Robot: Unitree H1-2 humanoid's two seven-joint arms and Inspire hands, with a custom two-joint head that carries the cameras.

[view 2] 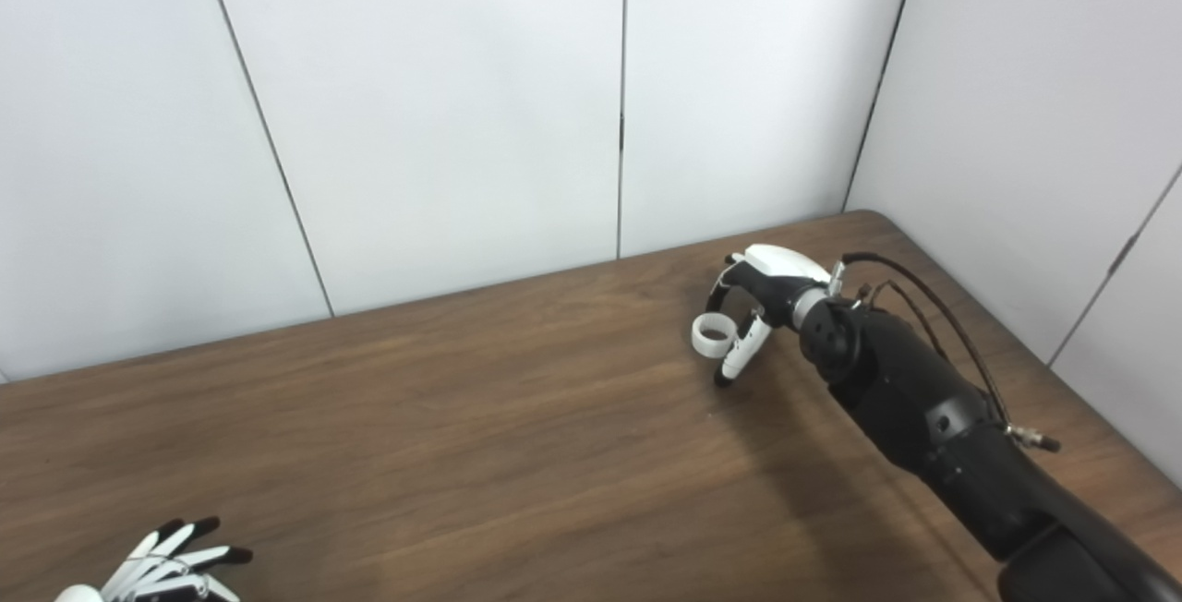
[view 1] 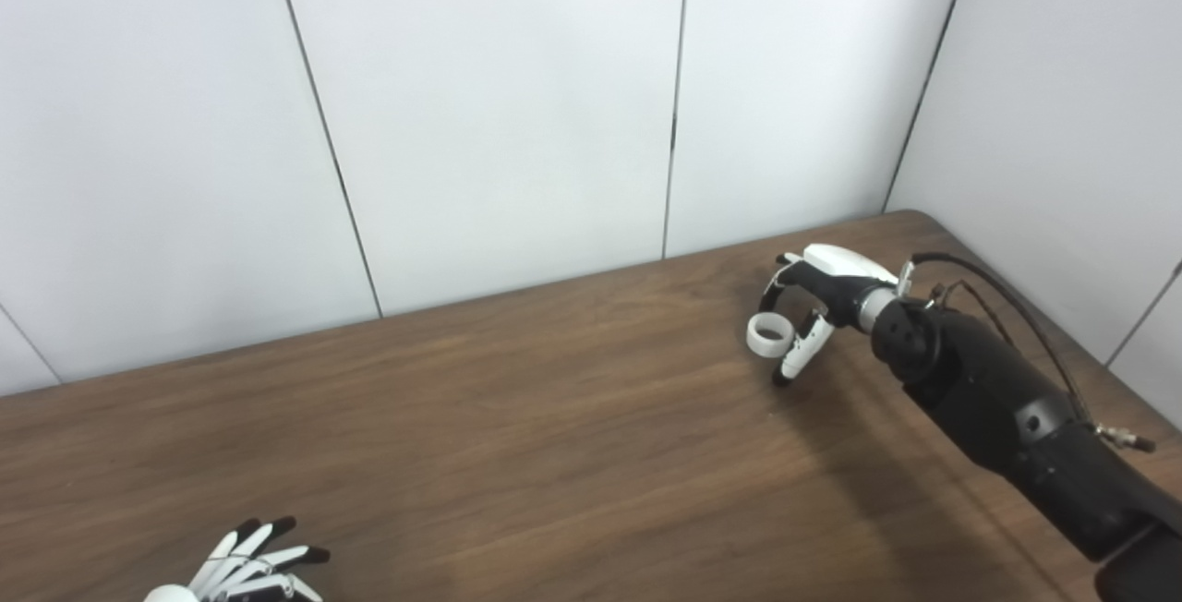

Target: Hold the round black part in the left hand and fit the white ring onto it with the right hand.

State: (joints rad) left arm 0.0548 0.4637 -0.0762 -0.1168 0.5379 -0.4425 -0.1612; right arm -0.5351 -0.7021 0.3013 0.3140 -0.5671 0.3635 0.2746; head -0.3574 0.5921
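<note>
The fingers (view 1: 277, 542) of the left hand (view 1: 242, 570) are spread apart like a fan at the bottom left corner, with their black tips pointing up and to the right, and they grasp nothing. Only the upper part of this hand is visible, because the rest is cut by the lower edge of the view. It stays low over the brown wooden table (view 1: 517, 436), which fills the lower half of the scene, and behind it stand plain white wall panels (view 1: 499, 103) with thin dark seams. Far to the right, near the back corner of the table, the right hand (view 1: 813, 307) reaches in on a thick black arm (view 1: 1007, 408) with thin cables along it. Its fingers curl downward and its thumb comes from the side, and between them lies the white ring (view 1: 770, 334). The ring lies with its opening facing mostly upward, on the table surface. The two hands are well apart from each other.
</note>
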